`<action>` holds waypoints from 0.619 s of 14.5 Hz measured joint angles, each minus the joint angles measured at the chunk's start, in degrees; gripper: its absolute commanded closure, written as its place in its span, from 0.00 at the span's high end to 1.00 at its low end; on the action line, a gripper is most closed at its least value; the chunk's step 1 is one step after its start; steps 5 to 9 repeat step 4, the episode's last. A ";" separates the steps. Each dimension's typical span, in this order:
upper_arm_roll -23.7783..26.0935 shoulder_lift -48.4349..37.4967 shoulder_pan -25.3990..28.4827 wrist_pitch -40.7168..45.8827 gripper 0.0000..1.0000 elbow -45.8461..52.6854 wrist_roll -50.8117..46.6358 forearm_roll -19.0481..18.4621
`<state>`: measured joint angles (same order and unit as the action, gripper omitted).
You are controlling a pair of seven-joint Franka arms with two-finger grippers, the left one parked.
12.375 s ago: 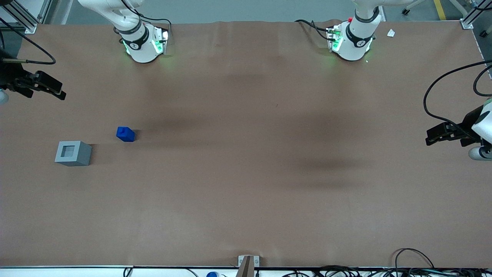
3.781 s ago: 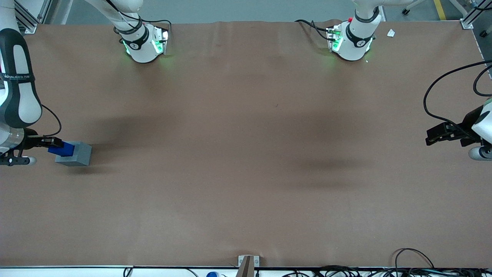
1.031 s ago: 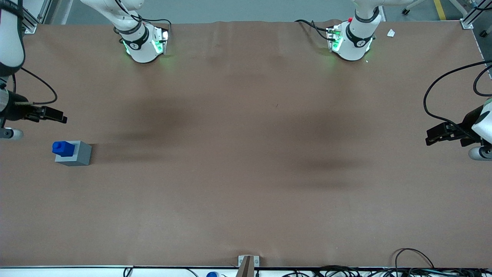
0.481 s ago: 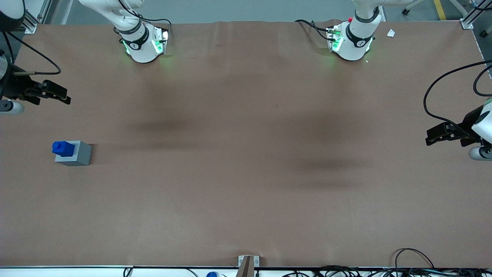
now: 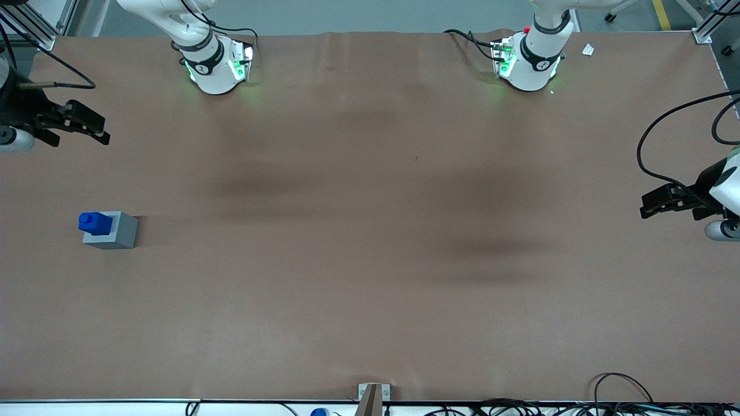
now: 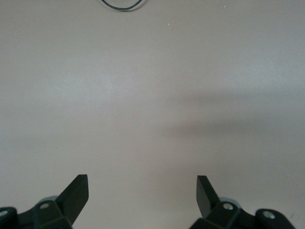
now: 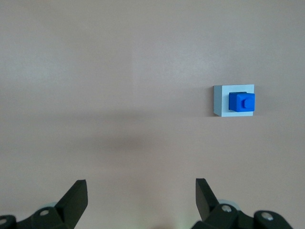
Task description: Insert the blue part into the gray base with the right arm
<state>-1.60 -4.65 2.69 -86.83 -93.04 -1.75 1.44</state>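
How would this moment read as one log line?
end effector: open, empty, raised clear | small bright blue plastic block: seated in matte gray cube base | insertion: looks done

Gripper (image 5: 95,130) raised above table, fingers (image 7: 76,198) apparently apart, empty.

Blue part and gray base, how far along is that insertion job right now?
Insertion looks done: the blue part sits in the gray base, stub up, its upper portion protruding. Nothing is in hand: the gripper is open and empty, high above the table, farther from the front camera than the base. Nothing visible remains.
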 measured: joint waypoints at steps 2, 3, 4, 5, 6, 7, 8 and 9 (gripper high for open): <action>0.60 0.00 0.12 0.91 1.00 0.32 -1.28 0.00; 0.71 0.01 0.14 1.05 1.00 0.32 -1.43 0.00; 0.71 0.01 0.14 1.06 1.00 0.32 -1.49 0.00; 0.71 0.01 0.14 1.06 1.00 0.32 -1.49 0.00; 0.71 0.01 0.14 1.06 1.00 0.32 -1.49 0.00; 0.71 0.01 0.14 1.06 1.00 0.32 -1.49 0.00; 0.71 0.01 0.14 1.06 1.00 0.32 -1.49 0.00; 0.71 0.01 0.14 1.06 1.00 0.32 -1.49 0.00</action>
